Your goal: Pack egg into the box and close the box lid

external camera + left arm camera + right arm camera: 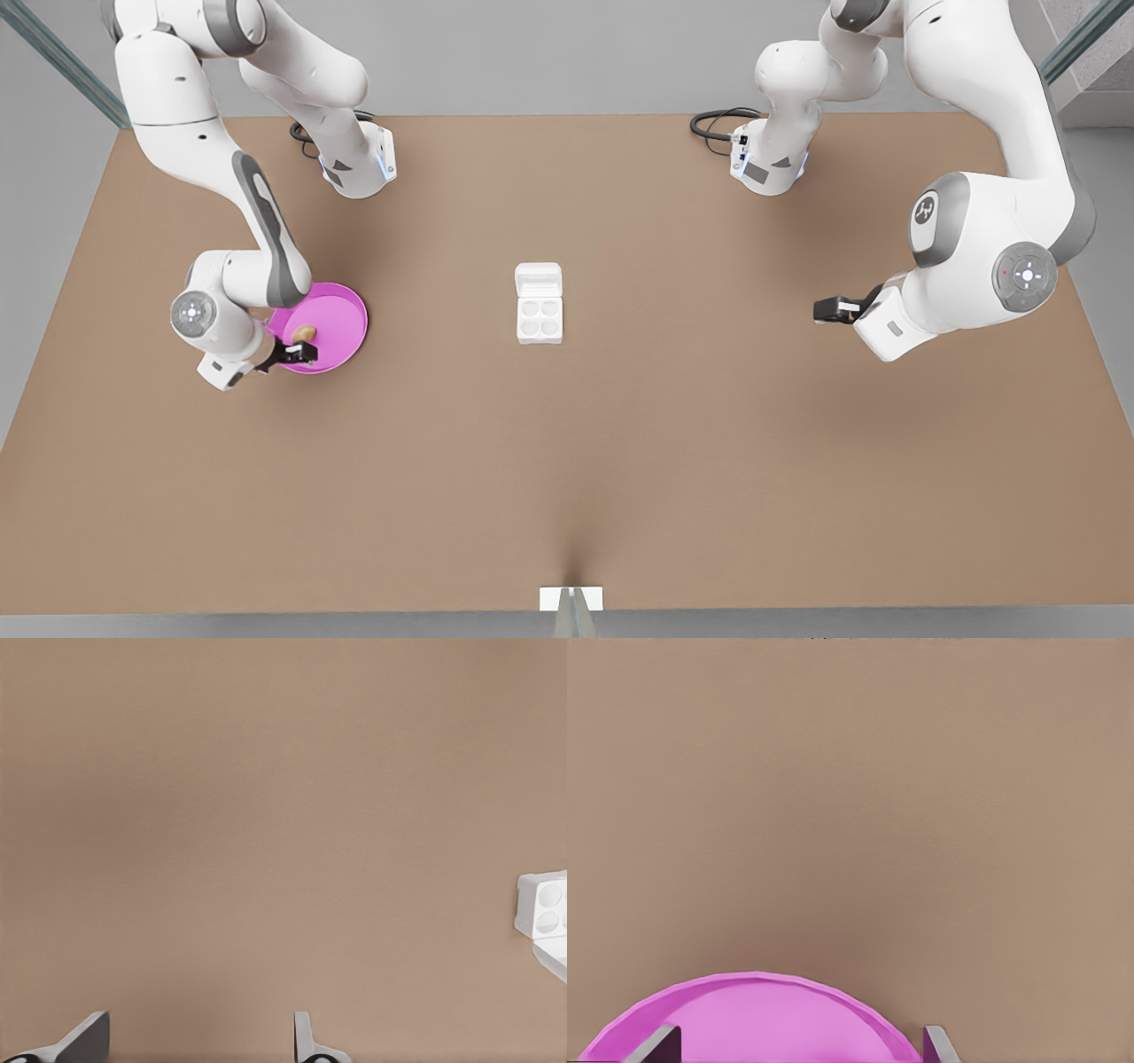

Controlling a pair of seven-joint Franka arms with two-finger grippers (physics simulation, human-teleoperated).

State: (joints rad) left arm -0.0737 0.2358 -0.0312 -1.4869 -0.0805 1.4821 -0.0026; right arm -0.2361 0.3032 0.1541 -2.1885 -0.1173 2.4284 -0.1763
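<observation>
No part of the task is done yet. The egg (pixel 305 333) lies on a pink plate (pixel 347 306) at the front view's left, beneath the right hand (pixel 306 354), which is spread open and empty. The box (pixel 539 320) sits mid-bench, wells empty, the box lid (pixel 539 280) folded back. The left hand (pixel 822 309), open and empty, waits well apart.

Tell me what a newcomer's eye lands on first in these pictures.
First the pink plate at the front view's left of the brown table, with the egg lying on it and the right gripper open just over its near rim. Next the box mid-table, its box lid folded open. The left gripper waits open at the front view's right.
</observation>
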